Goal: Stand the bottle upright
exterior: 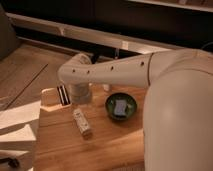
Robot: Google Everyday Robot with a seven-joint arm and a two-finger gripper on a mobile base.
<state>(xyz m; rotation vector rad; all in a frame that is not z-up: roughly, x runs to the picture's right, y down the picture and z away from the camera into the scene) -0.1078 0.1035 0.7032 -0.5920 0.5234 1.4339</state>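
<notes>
The gripper (80, 98), left of centre just above the bottle (82, 123), is largely masked by the wrist of the arm (125, 72), which runs off the right edge, and the bottle's label is too blurred to read.

On the pale wooden table (60, 147), the small cream oblong bottle (82, 123) lies flat, left of the round green bowl (108, 107), which holds a blue block (120, 106). The gripper (80, 97) hangs just behind the bottle, with the black-and-white striped block (63, 95) at its left.
</notes>
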